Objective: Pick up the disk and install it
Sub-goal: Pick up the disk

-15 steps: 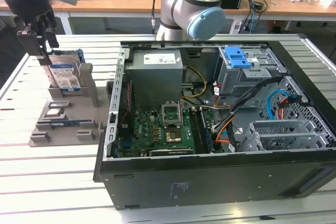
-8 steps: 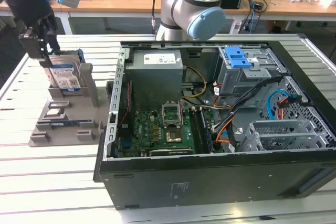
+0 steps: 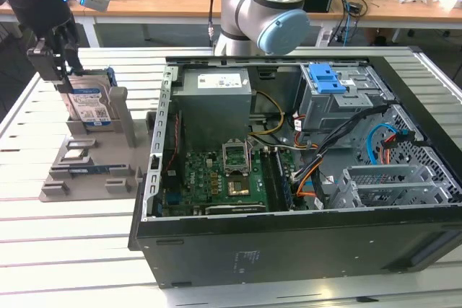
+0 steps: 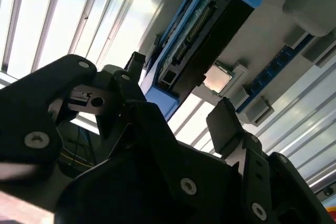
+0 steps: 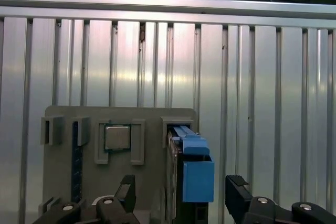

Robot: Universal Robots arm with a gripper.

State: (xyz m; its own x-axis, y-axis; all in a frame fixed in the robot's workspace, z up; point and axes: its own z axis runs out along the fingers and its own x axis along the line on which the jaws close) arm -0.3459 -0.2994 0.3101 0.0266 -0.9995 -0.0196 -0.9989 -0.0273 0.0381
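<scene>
The disk point(image 3: 92, 106) stands on edge in a slot of the grey holder point(image 3: 86, 178) at the exterior view's left. It is silver with a white-and-blue label and blue side rails. My gripper point(image 3: 61, 76) hangs just above its top edge and is open. In both wrist views the black fingers point(image 5: 126, 188) stand on either side of the disk point(image 5: 197, 174), apart from it. The second wrist view shows the disk's connector edge point(image 4: 202, 40) between the spread fingers point(image 4: 224, 124), with my gripper point(image 4: 178, 98) close over it.
The open computer case point(image 3: 289, 243) lies to the exterior view's right, with a grey power-supply box point(image 3: 215, 84), motherboard point(image 3: 224, 174) and a drive cage with a blue latch point(image 3: 325, 77). The holder also carries a processor chip point(image 5: 117, 137) and a memory stick point(image 3: 86, 169). The arm's base point(image 3: 263, 12) stands behind the case.
</scene>
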